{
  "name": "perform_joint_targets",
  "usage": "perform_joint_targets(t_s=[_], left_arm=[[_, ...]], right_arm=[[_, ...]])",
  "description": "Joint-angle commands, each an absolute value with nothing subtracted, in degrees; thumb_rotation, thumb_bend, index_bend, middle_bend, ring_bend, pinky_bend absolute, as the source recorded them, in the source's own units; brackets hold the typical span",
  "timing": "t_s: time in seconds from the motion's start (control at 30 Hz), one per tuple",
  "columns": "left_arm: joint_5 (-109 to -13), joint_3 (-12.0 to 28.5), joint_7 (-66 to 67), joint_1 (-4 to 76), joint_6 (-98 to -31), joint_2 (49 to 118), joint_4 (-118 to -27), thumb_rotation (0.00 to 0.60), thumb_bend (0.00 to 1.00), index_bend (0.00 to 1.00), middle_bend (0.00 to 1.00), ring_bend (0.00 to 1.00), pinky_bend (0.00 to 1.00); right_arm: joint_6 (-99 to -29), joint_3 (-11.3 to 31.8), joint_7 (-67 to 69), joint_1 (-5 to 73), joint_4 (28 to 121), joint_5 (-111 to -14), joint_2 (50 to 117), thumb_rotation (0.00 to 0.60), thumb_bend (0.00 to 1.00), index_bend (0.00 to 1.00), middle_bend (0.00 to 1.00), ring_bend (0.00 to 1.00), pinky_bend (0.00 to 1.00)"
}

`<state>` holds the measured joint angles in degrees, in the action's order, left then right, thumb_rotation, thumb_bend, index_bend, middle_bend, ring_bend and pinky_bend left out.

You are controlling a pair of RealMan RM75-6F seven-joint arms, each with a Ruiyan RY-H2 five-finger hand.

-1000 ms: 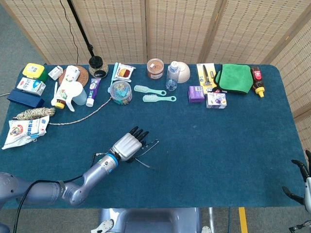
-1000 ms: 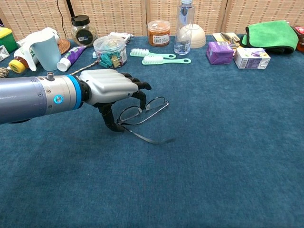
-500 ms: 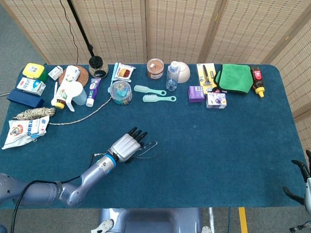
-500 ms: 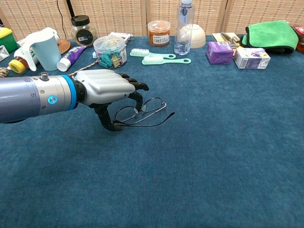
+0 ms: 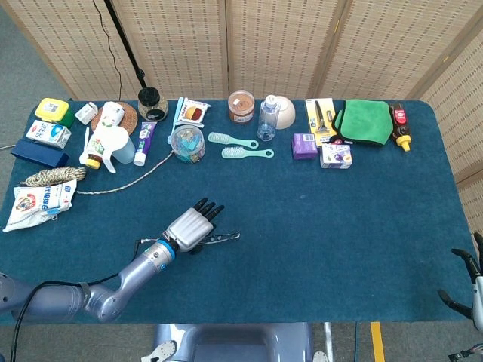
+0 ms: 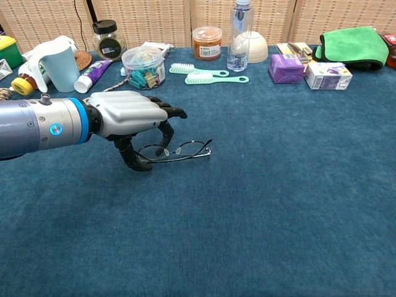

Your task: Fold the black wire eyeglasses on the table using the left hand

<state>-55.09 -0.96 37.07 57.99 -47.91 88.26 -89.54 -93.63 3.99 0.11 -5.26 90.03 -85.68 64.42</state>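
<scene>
Left hand (image 6: 127, 117) on the black wire eyeglasses (image 6: 176, 151), near the front of the blue table (image 5: 324, 219).

The eyeglasses are tilted up on edge on the cloth, well in front of the clear tub of clips (image 5: 187, 142) and a little toward the table's front edge from it; their arms look folded in against the frame, though the thin wire is hard to read. The left hand reaches over their left end with its dark fingers (image 6: 166, 133) curled down onto the frame, thumb beside it, not pinching it. The two green brushes (image 5: 241, 145) lie just beside the tub, on its right. The right hand (image 5: 469, 290) hangs off the table's near right corner, well away from the tub, fingers spread and holding nothing.
</scene>
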Motion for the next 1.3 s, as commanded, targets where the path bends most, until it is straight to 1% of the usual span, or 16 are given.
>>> perform_joint_targets(t_s=[0.03, 0.3, 0.4, 0.47, 0.63, 0.7, 0.77, 0.87, 1.03, 1.2, 1.3], left_arm=[[-55.3, -1.0, 36.7, 57.8, -47.6, 87.9, -89.5, 0.485, 0.28, 0.53, 0.0, 0.0, 0.0], [-56.7, -1.5, 36.1, 57.0, -47.8, 86.8, -90.0, 0.484, 0.28, 0.54, 0.0, 0.0, 0.0], [-57.4, -1.5, 36.2, 56.7, -48.5, 86.6, -89.8, 0.484, 0.28, 0.51, 0.0, 0.0, 0.0], [-57.7, -1.5, 36.1, 56.6, -48.4, 86.4, -89.8, 0.484, 0.28, 0.45, 0.0, 0.0, 0.0], [-58.5, -1.3, 35.0, 56.0, -48.6, 85.5, -90.6, 0.485, 0.28, 0.14, 0.0, 0.0, 0.0], [-58.8, -1.2, 34.6, 55.8, -48.8, 84.9, -91.1, 0.485, 0.28, 0.05, 0.0, 0.0, 0.0], [-59.2, -1.0, 34.0, 55.3, -49.3, 84.1, -91.8, 0.484, 0.28, 0.01, 0.0, 0.0, 0.0], [-59.9, -0.8, 32.9, 54.5, -50.3, 82.6, -93.1, 0.484, 0.28, 0.0, 0.0, 0.0, 0.0], [-63.3, -1.6, 28.6, 50.2, -55.0, 76.0, -98.5, 0.485, 0.28, 0.0, 0.0, 0.0, 0.0], [-67.0, -2.9, 23.4, 45.7, -59.2, 70.6, -102.0, 0.484, 0.28, 0.0, 0.0, 0.0, 0.0], [-68.2, -3.2, 21.8, 44.3, -60.5, 69.3, -102.7, 0.483, 0.28, 0.0, 0.0, 0.0, 0.0]], right_arm=[[-93.7, 4.0, 0.0, -5.3, 90.2, -85.8, 64.4, 0.6, 0.0, 0.26, 0.02, 0.05, 0.07], [-93.7, 3.9, -0.4, -5.1, 90.4, -86.2, 64.4, 0.6, 0.0, 0.26, 0.02, 0.05, 0.07], [-93.7, 3.9, -0.4, -5.0, 90.5, -86.3, 64.5, 0.6, 0.0, 0.26, 0.02, 0.05, 0.07], [-93.7, 3.9, -0.4, -5.1, 90.4, -86.3, 64.6, 0.6, 0.0, 0.26, 0.02, 0.05, 0.07], [-93.7, 4.0, -0.4, -5.0, 90.4, -86.2, 64.6, 0.6, 0.0, 0.26, 0.02, 0.05, 0.07], [-93.6, 4.0, -0.4, -4.9, 90.4, -86.3, 64.6, 0.6, 0.0, 0.26, 0.02, 0.05, 0.07], [-93.5, 4.0, -0.5, -4.7, 90.3, -86.4, 64.7, 0.6, 0.0, 0.26, 0.02, 0.05, 0.07], [-93.2, 4.1, -0.5, -4.5, 90.3, -86.5, 64.8, 0.6, 0.0, 0.26, 0.02, 0.05, 0.07], [-92.3, 4.5, -0.5, -3.7, 90.2, -86.2, 64.6, 0.6, 0.0, 0.26, 0.02, 0.05, 0.07], [-91.4, 4.9, -0.6, -2.9, 90.2, -85.8, 64.4, 0.6, 0.0, 0.26, 0.02, 0.05, 0.07], [-91.2, 5.1, -0.6, -2.7, 90.2, -85.7, 64.4, 0.6, 0.0, 0.25, 0.02, 0.05, 0.07]])
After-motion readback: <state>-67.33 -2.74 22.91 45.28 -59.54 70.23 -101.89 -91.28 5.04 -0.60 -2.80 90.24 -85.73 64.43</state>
